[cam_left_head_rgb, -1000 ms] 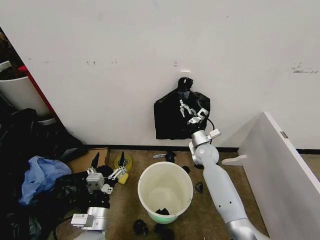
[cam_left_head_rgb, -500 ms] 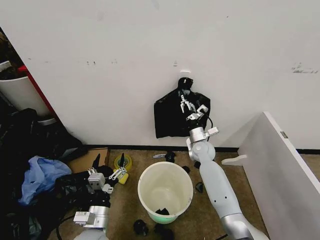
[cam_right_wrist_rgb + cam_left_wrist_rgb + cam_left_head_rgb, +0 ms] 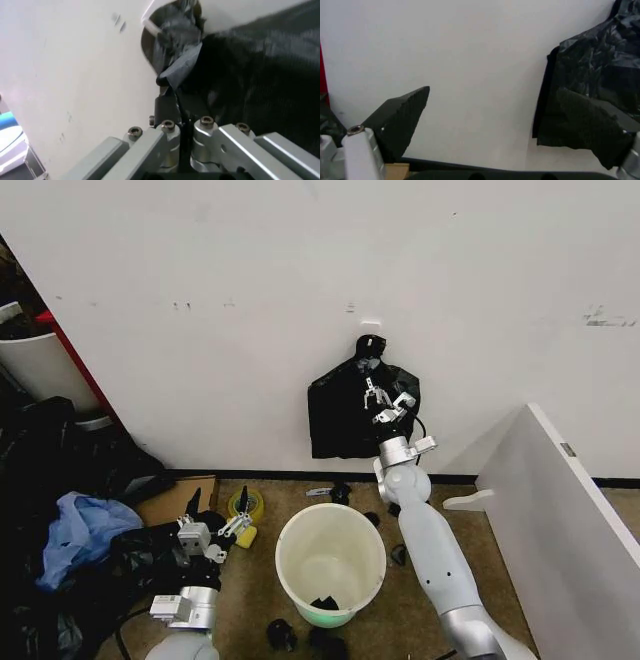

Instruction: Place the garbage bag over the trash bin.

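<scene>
1. Right now the garbage bag (image 3: 345, 420) hangs flat on the white wall (image 3: 300, 280), above and behind the trash bin (image 3: 331, 564), knotted top on a small hook.
2. Right gripper (image 3: 377, 402) is raised against the bag's upper right part, just below the knot, well above the bin. In the right wrist view its fingers (image 3: 165, 108) are pressed together w/ a fold of the black plastic (image 3: 240, 82) between them, so it is clamped on the bag.
3. Trash bin stands upright on the brown floor (image 3: 240, 600) below the bag, mouth uncovered; a small dark scrap lies on its greenish bottom.
4. Left gripper (image 3: 215, 532) sits low, left of the bin, near a yellow roll (image 3: 245, 503). Left wrist view shows its two dark fingers (image 3: 402, 116) spread wide apart, nothing between them; bag (image 3: 590, 90) farther off on the wall.
5. Left of the bin: heap of black bags w/ blue plastic (image 3: 75, 530). Right of the bin: a white board (image 3: 560, 520) leaning.
</scene>
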{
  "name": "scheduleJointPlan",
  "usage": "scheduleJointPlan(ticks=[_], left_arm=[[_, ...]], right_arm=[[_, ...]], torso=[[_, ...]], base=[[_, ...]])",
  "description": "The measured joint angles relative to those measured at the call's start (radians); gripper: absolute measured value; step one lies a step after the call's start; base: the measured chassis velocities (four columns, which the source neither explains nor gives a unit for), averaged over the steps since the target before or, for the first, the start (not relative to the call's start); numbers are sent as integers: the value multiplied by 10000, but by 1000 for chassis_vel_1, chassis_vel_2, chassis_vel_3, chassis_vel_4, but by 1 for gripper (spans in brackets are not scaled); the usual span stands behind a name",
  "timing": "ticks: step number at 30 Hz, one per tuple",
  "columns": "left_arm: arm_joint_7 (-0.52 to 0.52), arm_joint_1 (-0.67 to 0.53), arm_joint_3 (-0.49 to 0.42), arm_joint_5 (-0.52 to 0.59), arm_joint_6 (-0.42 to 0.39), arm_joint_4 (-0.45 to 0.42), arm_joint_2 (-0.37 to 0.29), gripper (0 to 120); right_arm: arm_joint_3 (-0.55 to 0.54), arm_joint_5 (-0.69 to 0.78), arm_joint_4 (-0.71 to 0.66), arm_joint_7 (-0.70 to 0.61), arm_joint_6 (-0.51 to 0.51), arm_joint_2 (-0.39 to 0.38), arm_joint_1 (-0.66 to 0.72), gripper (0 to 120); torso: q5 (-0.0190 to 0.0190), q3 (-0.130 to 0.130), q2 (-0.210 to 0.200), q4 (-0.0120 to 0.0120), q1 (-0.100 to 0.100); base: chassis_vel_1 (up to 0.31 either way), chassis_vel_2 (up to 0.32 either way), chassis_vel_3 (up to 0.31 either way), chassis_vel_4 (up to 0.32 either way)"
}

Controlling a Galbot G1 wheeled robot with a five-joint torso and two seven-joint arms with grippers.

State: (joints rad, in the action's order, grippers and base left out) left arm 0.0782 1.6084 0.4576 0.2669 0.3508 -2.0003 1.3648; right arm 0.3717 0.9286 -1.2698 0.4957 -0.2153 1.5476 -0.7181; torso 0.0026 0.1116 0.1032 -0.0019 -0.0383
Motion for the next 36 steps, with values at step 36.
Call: scheduleJointPlan(ticks=[36], left_arm=[[-156,-710,-57,934,-49,-222,-198,100]], right_arm=[[-2006,-3680,-4398,-510,-1262,-3245,-6380,0]], torso=[[2,0,1,-1,0]], base=[[0,0,0,0]])
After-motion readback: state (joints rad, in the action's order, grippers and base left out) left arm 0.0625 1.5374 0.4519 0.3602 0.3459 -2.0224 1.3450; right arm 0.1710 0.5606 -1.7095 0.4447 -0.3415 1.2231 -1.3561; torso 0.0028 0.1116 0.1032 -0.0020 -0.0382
